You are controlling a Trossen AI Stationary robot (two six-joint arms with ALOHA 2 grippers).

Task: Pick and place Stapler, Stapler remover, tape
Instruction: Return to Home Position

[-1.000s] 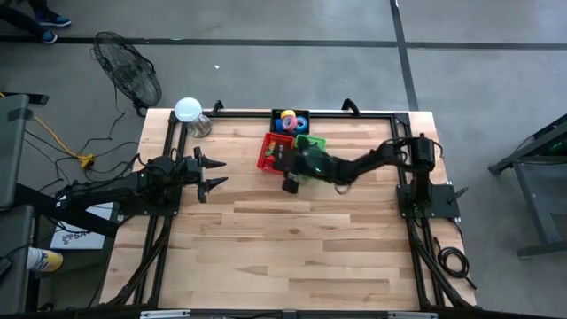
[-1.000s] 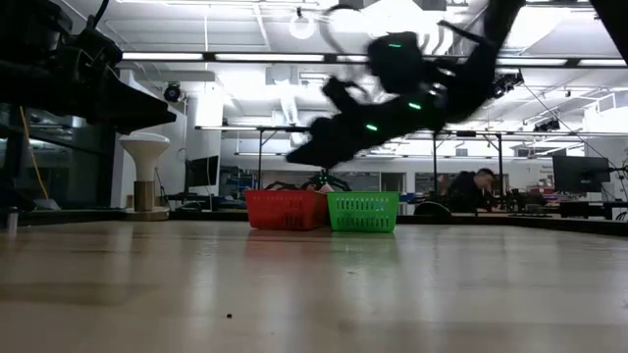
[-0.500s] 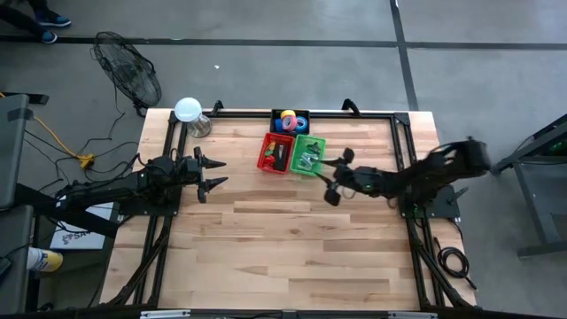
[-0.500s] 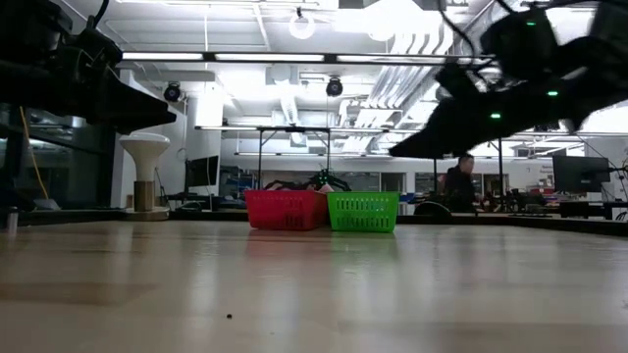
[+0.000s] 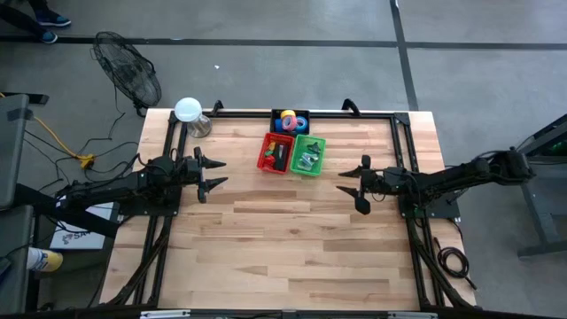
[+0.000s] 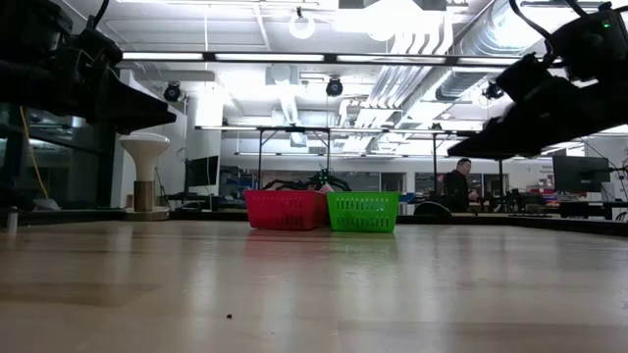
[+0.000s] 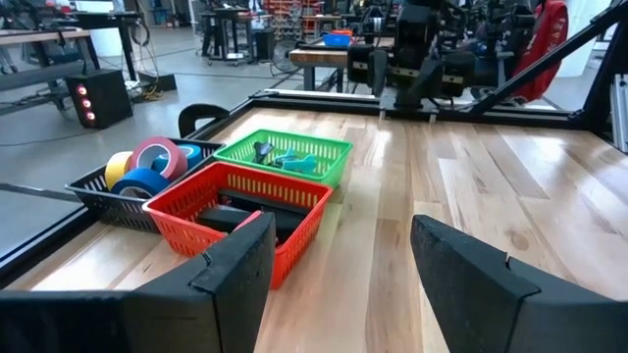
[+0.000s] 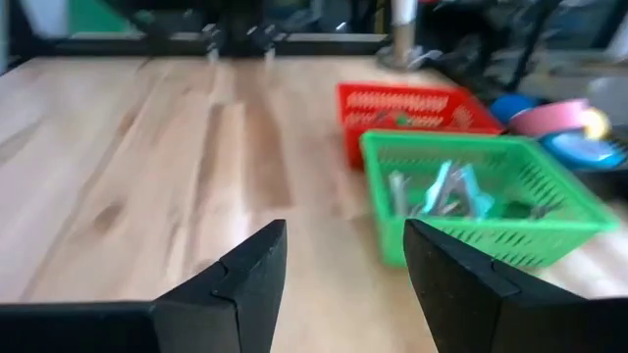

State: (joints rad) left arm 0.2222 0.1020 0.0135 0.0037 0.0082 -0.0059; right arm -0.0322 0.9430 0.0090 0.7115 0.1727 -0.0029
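The black stapler (image 5: 282, 156) lies in the red basket (image 5: 267, 161) near the table's far edge; the left wrist view shows the stapler (image 7: 257, 210) inside it. Grey staple removers (image 8: 439, 192) sit in the green basket (image 5: 317, 162). The tape rolls (image 7: 147, 169), pink, blue and yellow, fill a black tray (image 5: 275, 115) behind the baskets. My left gripper (image 5: 220, 173) hovers open over the table's left side, pointing at the baskets. My right gripper (image 5: 351, 189) hovers open right of the green basket, empty.
A white round-topped object (image 5: 188, 110) stands at the far-left corner of the table. Bare wood spreads across the middle and near half of the table (image 5: 283, 248). A fan (image 5: 128, 71) lies on the floor beyond. A person (image 6: 459, 182) stands far behind the table.
My right gripper has drawn back from beside the red basket toward the table's right edge, its arm folding out past that edge. The stapler, hidden under the arm a second ago, now shows lying in the red basket. The left arm has kept still.
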